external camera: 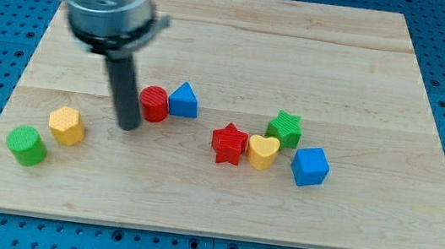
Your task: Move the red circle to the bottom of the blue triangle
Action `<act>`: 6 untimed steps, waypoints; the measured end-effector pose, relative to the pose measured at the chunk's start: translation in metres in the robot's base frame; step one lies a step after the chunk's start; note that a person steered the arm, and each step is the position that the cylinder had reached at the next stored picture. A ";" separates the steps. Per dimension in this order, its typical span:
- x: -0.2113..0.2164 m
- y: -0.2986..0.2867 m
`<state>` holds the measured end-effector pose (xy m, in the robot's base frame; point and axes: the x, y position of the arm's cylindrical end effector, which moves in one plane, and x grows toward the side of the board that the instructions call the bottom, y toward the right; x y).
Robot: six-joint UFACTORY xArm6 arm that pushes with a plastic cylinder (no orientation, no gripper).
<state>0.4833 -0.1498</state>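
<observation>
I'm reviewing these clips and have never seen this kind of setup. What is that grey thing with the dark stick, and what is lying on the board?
The grey cylinder is the end of a robot arm; it has no gripper, only a dark rod. My tip slides on the wooden board and pushes blocks; nothing is held. One camera looks down at the board. My tip sits just left of the red circle, which touches the blue triangle. Also there: a yellow hexagon, green circle, red star, yellow heart, green star and blue cube.
</observation>
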 end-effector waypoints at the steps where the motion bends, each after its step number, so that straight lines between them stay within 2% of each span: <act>1: -0.010 -0.031; 2: -0.038 -0.012; 3: -0.034 0.022; 5: -0.033 0.127; 6: -0.044 0.131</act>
